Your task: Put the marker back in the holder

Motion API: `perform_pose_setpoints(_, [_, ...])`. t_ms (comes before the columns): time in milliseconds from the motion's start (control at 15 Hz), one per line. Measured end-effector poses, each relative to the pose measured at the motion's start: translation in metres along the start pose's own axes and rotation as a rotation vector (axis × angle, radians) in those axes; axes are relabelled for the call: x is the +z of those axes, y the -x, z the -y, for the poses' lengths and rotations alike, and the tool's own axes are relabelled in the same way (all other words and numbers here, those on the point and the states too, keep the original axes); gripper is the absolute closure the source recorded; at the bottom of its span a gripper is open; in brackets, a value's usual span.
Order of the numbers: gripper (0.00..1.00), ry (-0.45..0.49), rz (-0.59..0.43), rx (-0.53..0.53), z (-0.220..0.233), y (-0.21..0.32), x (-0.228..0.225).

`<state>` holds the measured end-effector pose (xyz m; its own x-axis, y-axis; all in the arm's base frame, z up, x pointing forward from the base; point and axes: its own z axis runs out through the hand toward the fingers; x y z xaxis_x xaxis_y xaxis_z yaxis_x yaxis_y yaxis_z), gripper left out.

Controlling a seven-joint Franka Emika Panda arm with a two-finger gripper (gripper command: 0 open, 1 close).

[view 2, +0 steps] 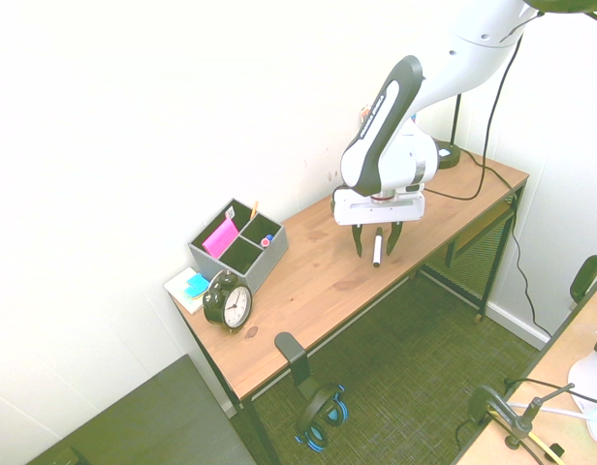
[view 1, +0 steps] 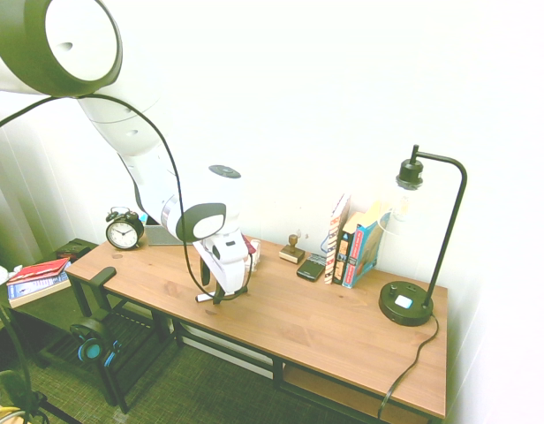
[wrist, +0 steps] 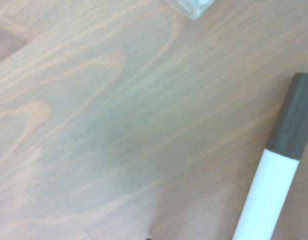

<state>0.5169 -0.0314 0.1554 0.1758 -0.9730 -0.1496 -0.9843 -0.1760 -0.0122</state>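
No print, label or number is legible anywhere.

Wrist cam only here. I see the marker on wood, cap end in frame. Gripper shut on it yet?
Observer: No. In the second exterior view the gripper is open, one finger on each side of the marker, which appears to lie on the desk.
Operator: Where's the holder?
Observer: The holder sits at the wall side of the desk, next to the alarm clock, well apart from the gripper.
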Motion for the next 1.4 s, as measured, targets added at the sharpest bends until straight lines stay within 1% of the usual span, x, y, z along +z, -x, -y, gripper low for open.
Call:
perform_pose_setpoints(733, [1.00,0.004,-0.006,-0.006,-0.002,0.000,0.002])
perform_pose_setpoints(1000, [1.00,-0.015,-0.037,-0.064,0.005,0.018,0.001])
perform_pose_setpoints(1133, [1.00,-0.033,-0.028,-0.083,0.011,0.033,-0.012])
perform_pose_setpoints(1200, [1.00,-0.035,0.002,-0.091,0.014,0.047,-0.026])
perform_pose_setpoints(1267, [1.00,-0.029,0.063,-0.102,0.016,0.070,-0.045])
perform_pose_setpoints(1400, [1.00,0.014,0.207,-0.127,0.016,0.121,-0.084])
